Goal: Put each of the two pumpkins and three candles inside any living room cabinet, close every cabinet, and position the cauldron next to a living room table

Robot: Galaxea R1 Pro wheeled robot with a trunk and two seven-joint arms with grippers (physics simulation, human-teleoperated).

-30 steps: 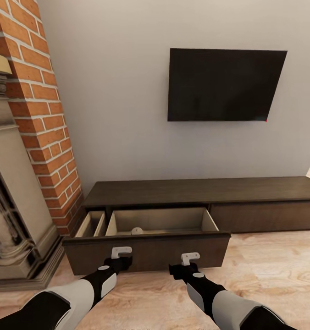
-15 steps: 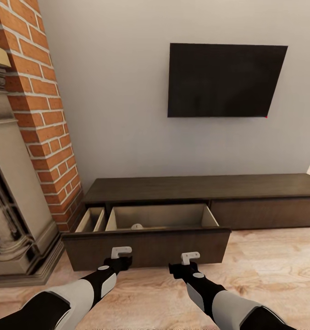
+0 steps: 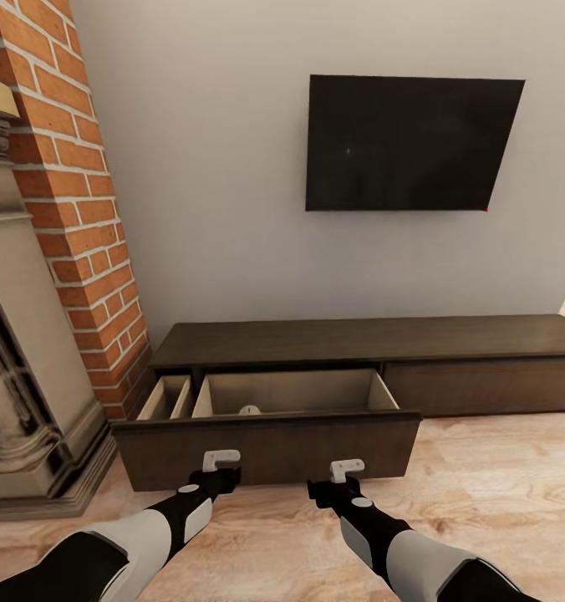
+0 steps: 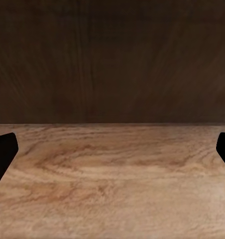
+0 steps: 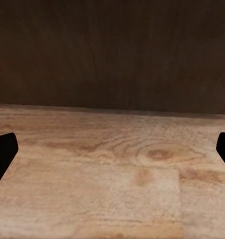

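The cabinet (image 3: 366, 343) is a long, low dark-brown unit against the wall under a TV. Its left drawer (image 3: 266, 451) is pulled out, showing beige insides with a divider. The cream top of one candle (image 3: 249, 410) peeks over the drawer front; the rest of it is hidden. My left gripper (image 3: 221, 459) and right gripper (image 3: 347, 469) hang just in front of the drawer front, close above the floor. In the left wrist view the left gripper (image 4: 112, 149) is open and faces the dark drawer front (image 4: 112, 59). The right gripper (image 5: 112, 149) is open too, facing the same front (image 5: 112, 50). Pumpkins, cauldron and table are out of view.
A brick chimney with a stone fireplace surround (image 3: 23, 376) stands close at the left, its base beside the drawer's left end. A black TV (image 3: 412, 142) hangs on the wall. The cabinet's right drawer front (image 3: 483, 386) is shut. Wooden floor (image 3: 500, 485) stretches to the right.
The whole picture has shifted a little, with the TV and cabinet sitting higher in view, so the camera moved. Both arms hold the same pose in front of the drawer.
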